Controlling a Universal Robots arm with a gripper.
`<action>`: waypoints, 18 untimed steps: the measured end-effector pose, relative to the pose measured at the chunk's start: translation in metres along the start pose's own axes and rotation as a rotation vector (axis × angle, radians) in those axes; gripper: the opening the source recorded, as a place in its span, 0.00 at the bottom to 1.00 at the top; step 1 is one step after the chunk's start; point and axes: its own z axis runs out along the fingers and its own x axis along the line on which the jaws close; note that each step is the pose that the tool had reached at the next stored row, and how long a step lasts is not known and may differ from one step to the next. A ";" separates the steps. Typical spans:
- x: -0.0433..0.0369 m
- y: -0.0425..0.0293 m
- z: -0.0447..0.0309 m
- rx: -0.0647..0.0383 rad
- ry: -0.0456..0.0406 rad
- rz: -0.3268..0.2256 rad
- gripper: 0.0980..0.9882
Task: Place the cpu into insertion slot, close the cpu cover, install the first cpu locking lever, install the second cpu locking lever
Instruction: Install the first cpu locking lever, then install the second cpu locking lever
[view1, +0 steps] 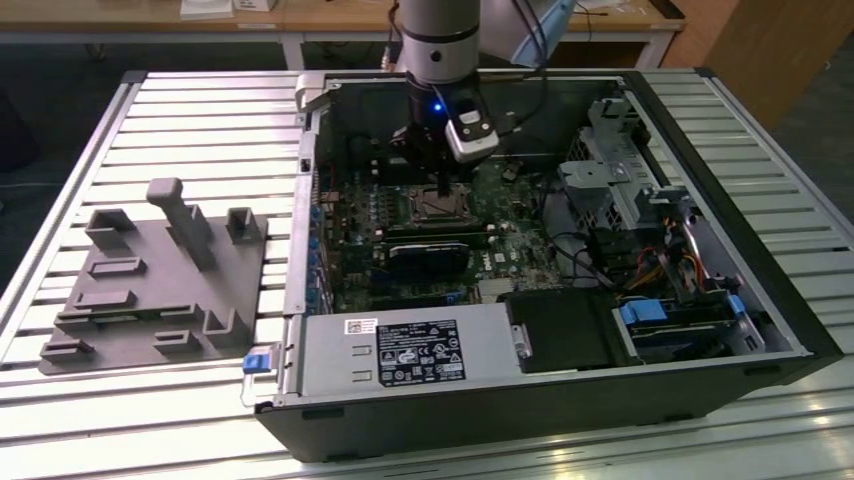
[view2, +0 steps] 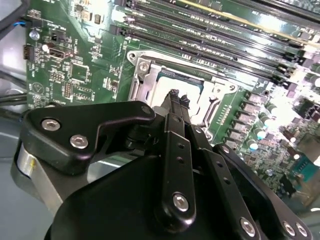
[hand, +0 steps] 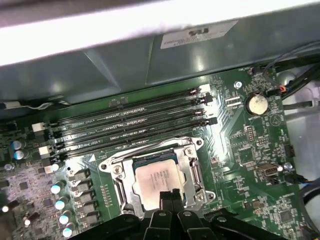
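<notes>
Slatted metal desk (view1: 187, 120) carries an open black PC case (view1: 561, 400) lying on its side, green motherboard (view1: 400, 250) facing up. On the exterior view's left of the case sits a gray fixture block (view1: 154, 290) with upright posts. Behind the desk, a wooden bench (view1: 334, 20) and dark floor. Power supply (view1: 400, 350) lies along the near edge of the case, drive bay with blue tabs (view1: 667, 320) on the exterior view's right.

Arm comes down from above into the case; claw (view1: 442, 180) is over the socket area. In both wrist views the black fingers (hand: 170, 197) are pressed together at the tip, closed with nothing visibly between them. The tip sits at the edge of the cpu (hand: 157, 179), probably touching its top, though contact is hard to confirm. The cpu lies flat in the socket, the cpu cover (hand: 192, 172) down around it as a silvery frame. Four memory slots (hand: 130, 125) run just beside the socket.
</notes>
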 end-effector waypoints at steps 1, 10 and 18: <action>-0.0002 0.0000 -0.0022 0.000 0.0000 0.000 0.01; -0.0009 -0.0001 -0.0087 0.000 -0.0002 -0.001 0.01; -0.0010 -0.0001 -0.0094 0.000 -0.0002 -0.001 0.01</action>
